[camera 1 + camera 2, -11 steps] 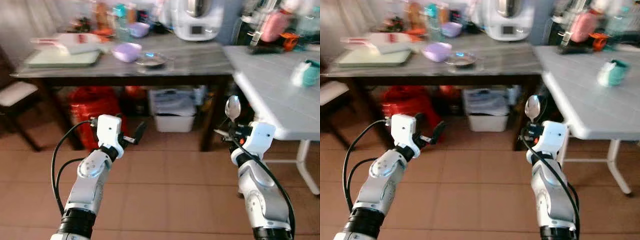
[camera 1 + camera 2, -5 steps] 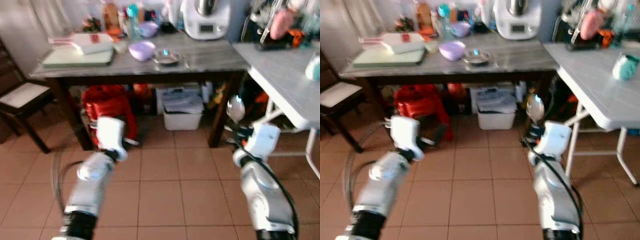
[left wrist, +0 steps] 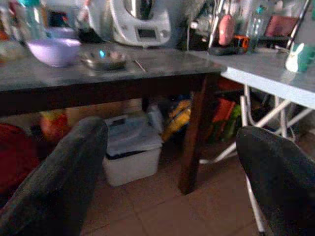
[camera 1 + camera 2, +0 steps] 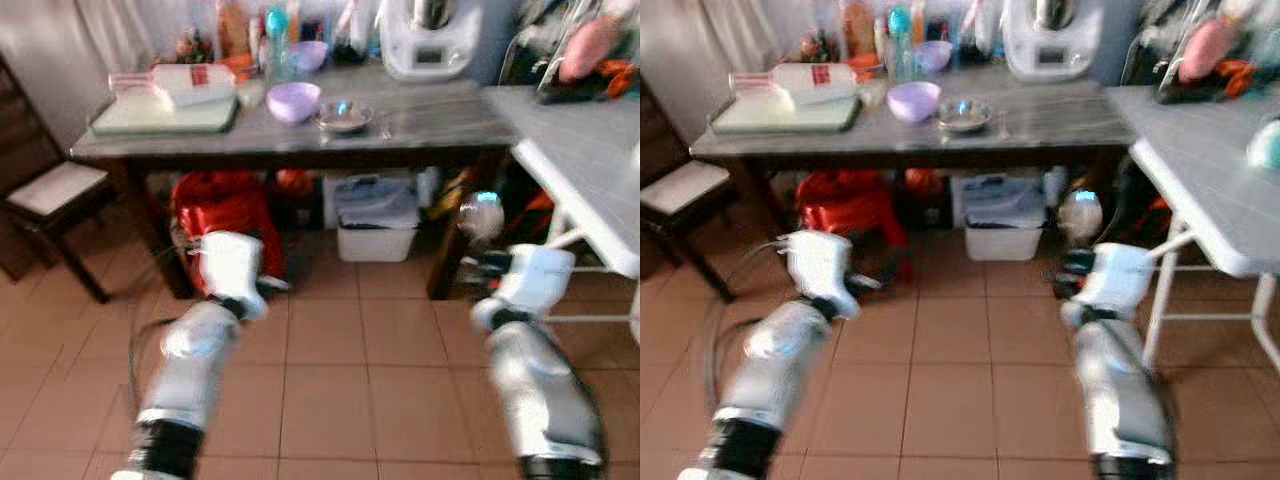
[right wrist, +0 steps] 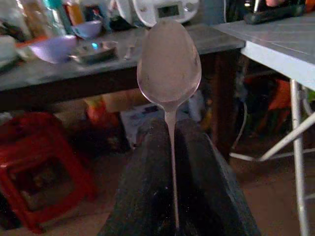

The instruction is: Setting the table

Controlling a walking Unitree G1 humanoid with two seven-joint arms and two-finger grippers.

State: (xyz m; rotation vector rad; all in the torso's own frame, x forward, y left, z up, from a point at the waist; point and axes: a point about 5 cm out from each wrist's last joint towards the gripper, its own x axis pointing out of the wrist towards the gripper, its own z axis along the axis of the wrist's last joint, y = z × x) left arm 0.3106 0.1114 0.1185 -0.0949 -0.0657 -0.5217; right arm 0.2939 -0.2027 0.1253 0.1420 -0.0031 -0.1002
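The wooden table [image 4: 300, 130] looks about as far off as before, while your right gripper [image 5: 172, 147] stays pinched tight on the spoon [image 5: 169, 66], bowl up, and your left gripper [image 3: 167, 162] hangs wide open, holding nothing.

Left pincer [image 3: 167, 162] spread, right pincer [image 5: 170, 147] clamped

Head cameras look down and forward, blurred, at the dark wooden table [image 4: 300, 125]; both wrist cameras face it from lower, nearer.
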